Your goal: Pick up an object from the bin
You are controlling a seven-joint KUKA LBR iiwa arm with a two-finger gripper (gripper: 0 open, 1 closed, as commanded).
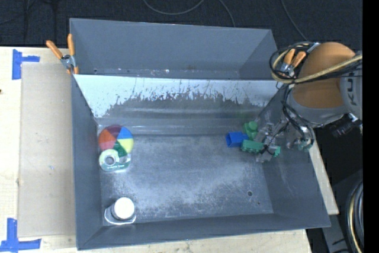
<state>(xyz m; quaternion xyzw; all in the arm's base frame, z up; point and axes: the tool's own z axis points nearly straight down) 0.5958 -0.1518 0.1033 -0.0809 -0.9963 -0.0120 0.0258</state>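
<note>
While sitting low at the right side of the bin, the end effector is hanging among a cluster of green pieces; whether it is wide or narrow cannot be told. One blue block is lying just left of them, while one multicoloured ball and one white-topped disc are lying far left.

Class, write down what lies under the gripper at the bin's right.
Green pieces lie under the gripper, with a blue block beside them. The gripper covers part of the green pieces, so their shape and number cannot be told.

Arm angled downward, pincer low
</note>
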